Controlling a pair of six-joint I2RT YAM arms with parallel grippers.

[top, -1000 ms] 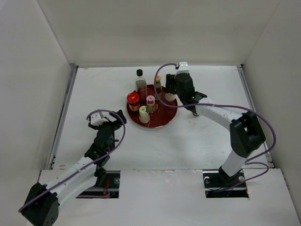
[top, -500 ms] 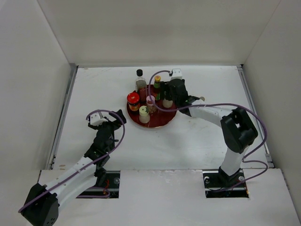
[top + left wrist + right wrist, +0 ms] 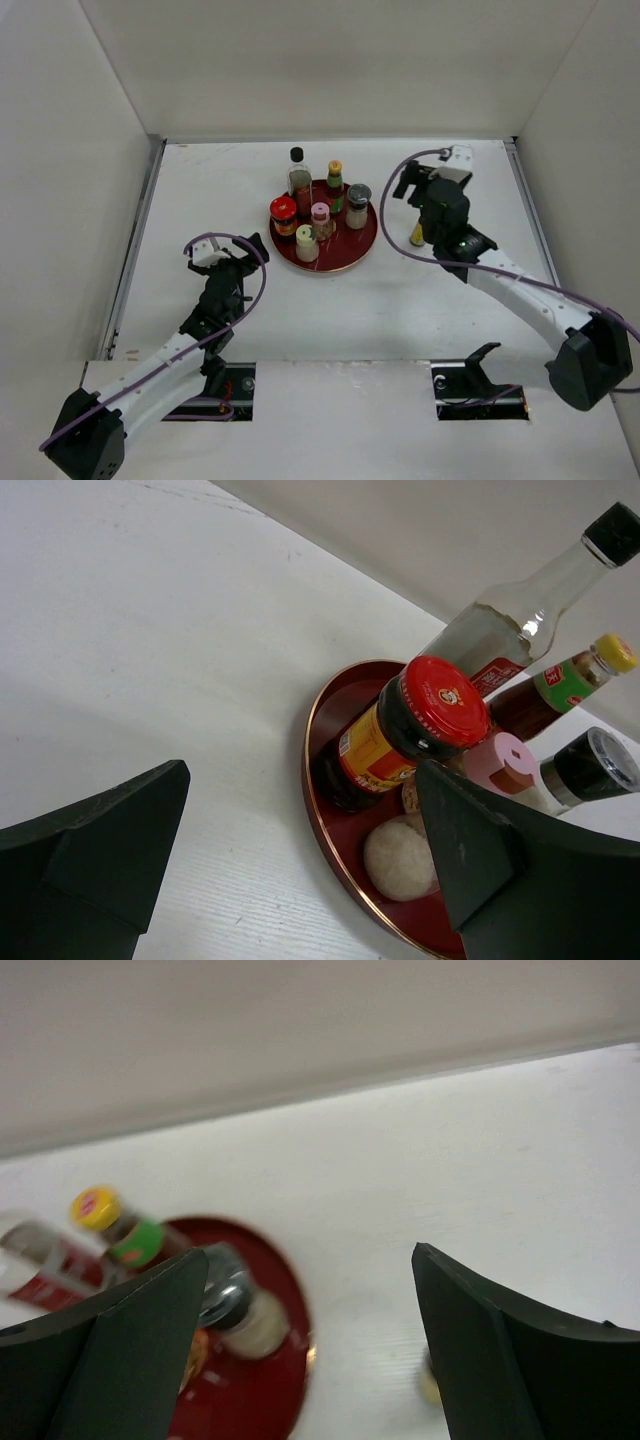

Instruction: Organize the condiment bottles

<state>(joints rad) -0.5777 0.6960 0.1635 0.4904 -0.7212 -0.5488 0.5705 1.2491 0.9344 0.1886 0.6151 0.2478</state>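
Both claws are spread wide with nothing between them: my left claw (image 3: 245, 258) sits low at left of centre, and my right claw (image 3: 403, 185) is up right of centre, near the round, glossy dark-red plate (image 3: 345, 250). Six condiment bottles (image 3: 320, 215) crowd that plate at upper centre, with a tall clear glass bottle (image 3: 298, 172) with a black cap at the back and a squat red-lidded jar (image 3: 283, 213) on the left. A seventh, a small yellow-capped bottle (image 3: 416, 236), stands on the white surface (image 3: 400, 300) right of the plate, half hidden behind the right arm.

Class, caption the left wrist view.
Open left gripper faces the dark-red plate crowded with a red-capped jar and taller bottles.
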